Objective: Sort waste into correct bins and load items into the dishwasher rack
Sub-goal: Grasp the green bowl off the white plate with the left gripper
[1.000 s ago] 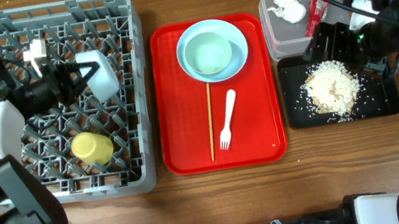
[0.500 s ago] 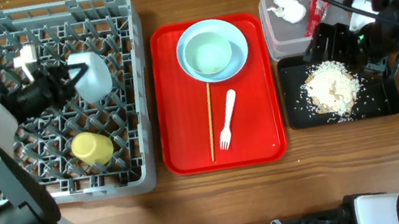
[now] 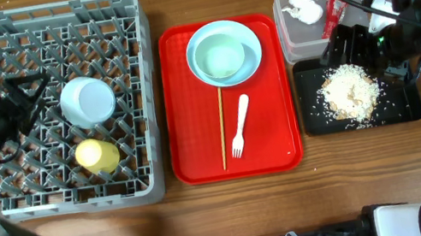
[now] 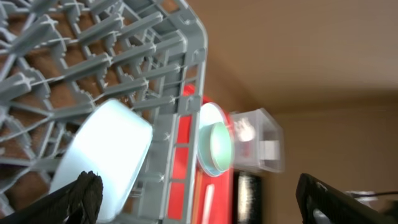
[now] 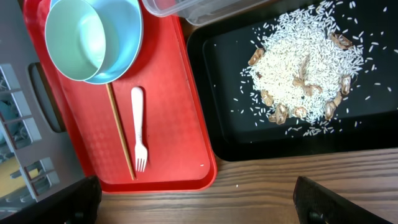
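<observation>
Left gripper (image 3: 30, 87) — jaws spread, empty — sits inside the dishwasher rack (image 3: 147, 94), just left of the white cup (image 3: 87, 101), which lies inverted on the pegs, presumably for draining. Right gripper (image 3: 352, 48), well right of the rack, is likewise open and empty.

Red wrapper (image 3: 334, 7) partly behind right tool (image 3: 343, 48)

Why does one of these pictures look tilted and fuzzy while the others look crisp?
Left wrist view: shot at a slant, so the grey rack runs diagonally, and the far clear tub is soft, out of focus. Right wrist view: sharp, single crumbs stand out on the black tray. Overhead view: evenly lit, no strong glare.
</observation>
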Available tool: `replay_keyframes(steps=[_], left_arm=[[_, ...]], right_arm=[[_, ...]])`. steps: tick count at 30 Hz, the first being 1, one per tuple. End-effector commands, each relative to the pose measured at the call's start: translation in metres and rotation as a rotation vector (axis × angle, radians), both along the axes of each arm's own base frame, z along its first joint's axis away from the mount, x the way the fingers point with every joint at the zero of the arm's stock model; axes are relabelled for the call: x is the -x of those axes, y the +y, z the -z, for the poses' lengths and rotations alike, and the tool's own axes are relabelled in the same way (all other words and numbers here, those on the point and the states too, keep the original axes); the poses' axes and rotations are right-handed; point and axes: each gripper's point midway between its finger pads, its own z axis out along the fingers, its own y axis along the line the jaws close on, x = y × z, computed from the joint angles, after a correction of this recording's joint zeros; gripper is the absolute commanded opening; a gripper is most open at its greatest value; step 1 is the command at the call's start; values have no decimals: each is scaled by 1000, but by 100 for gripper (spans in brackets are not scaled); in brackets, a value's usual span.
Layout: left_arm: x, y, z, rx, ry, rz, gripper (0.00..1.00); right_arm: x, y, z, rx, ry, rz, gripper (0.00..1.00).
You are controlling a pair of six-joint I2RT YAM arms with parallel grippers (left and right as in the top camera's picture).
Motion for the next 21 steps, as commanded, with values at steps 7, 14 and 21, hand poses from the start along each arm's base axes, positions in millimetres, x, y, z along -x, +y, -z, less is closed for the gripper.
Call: replay_keyframes(steps=[7,14,21], left_arm=[[-3,-171,-31,-495,-34,156,100],[-56,-288,-65,-691,-177,258,100],[-69,-376,68,-770,-96,477,100]], right_arm=[[0,1,-4,-4,-10,-8,100],[10,-19,2,104,44,50,100],[13,-24,4,128,57,58,100]])
